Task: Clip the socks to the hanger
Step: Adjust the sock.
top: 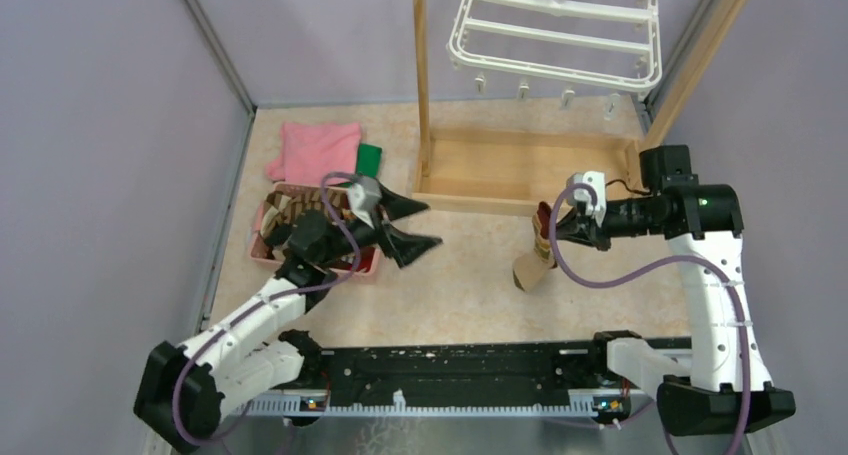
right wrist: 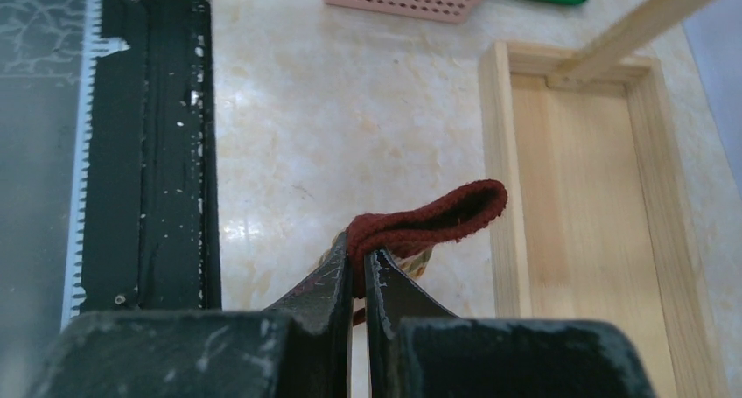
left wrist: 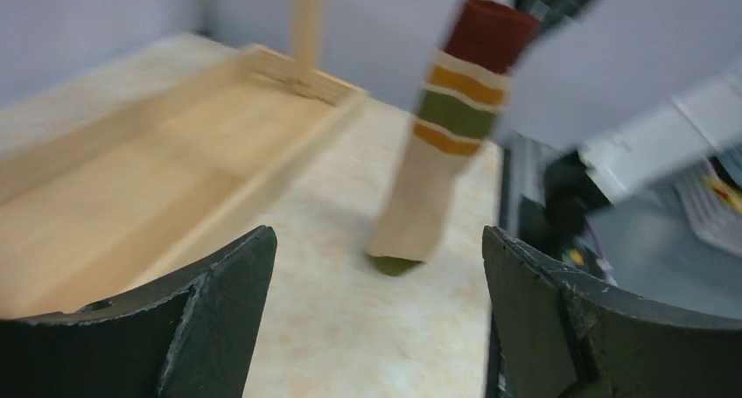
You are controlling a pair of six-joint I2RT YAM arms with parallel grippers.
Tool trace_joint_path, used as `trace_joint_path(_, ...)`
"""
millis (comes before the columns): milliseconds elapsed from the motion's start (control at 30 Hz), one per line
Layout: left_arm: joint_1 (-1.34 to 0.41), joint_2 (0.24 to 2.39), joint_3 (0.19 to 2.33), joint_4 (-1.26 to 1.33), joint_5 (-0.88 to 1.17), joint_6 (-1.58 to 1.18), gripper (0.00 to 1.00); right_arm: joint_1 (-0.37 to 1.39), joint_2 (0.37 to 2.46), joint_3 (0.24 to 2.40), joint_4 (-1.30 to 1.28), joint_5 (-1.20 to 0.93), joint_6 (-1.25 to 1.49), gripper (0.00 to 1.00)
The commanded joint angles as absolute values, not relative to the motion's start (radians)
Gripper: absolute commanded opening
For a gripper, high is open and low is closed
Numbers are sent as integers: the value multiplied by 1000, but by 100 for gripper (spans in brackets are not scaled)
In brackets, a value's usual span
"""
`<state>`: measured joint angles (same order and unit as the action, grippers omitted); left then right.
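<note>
A red, green and tan banded sock [top: 535, 260] hangs from my right gripper [top: 555, 231], which is shut on its dark red cuff [right wrist: 429, 219]; the toe hangs above the table. In the right wrist view the right gripper [right wrist: 359, 258] pinches the cuff between closed jaws. My left gripper [top: 434, 225] stands open, pointing right toward that sock [left wrist: 446, 144], well short of it, nothing between its fingers [left wrist: 227, 310]. The white hanger [top: 560, 30] hangs at the top with clips along its near edge. More striped socks [top: 300, 210] lie in the pink basket [top: 268, 253].
The wooden frame's base tray [top: 520, 170] and upright post [top: 421, 75] stand behind the grippers. A pink cloth [top: 318, 150] and a green cloth [top: 369, 158] lie at the back left. A black rail [top: 450, 370] runs along the near edge.
</note>
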<state>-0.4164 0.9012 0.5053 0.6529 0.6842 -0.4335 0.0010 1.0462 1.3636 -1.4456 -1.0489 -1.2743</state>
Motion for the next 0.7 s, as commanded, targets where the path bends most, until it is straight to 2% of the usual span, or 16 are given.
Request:
trace_joint_path(0,-710,987,528,736,783,-28,94,149,1027,1387,-1499,-1090,-1416,0)
trace_joint_path(67,-762,1031,508,824,818,107,94,233,1022,1368,-1479,-1069,-1405,0)
trace_joint_path(167,-764,1123,526,921,868,149,92,366,1009,1342,-1412,-1010,-1325,0)
trace_joint_path(200,-764,1155,552,921,899,150,91,384,1007,1335,-1405,-1002,-1322,0)
trace_joint_path(300,-770,1267,641,942,1025,79,98,400,1021,1333,-1408,-1012,-1331,0)
trace_joint_path(400,-795,1358,670,1057,1046,3,99,406,1027,1329,-1402,-1034,-1334,0)
trace_joint_path(667,-837,1483,695,1343,1075,-241,85,406,1026,1327,-1354,-1009,-1260,0)
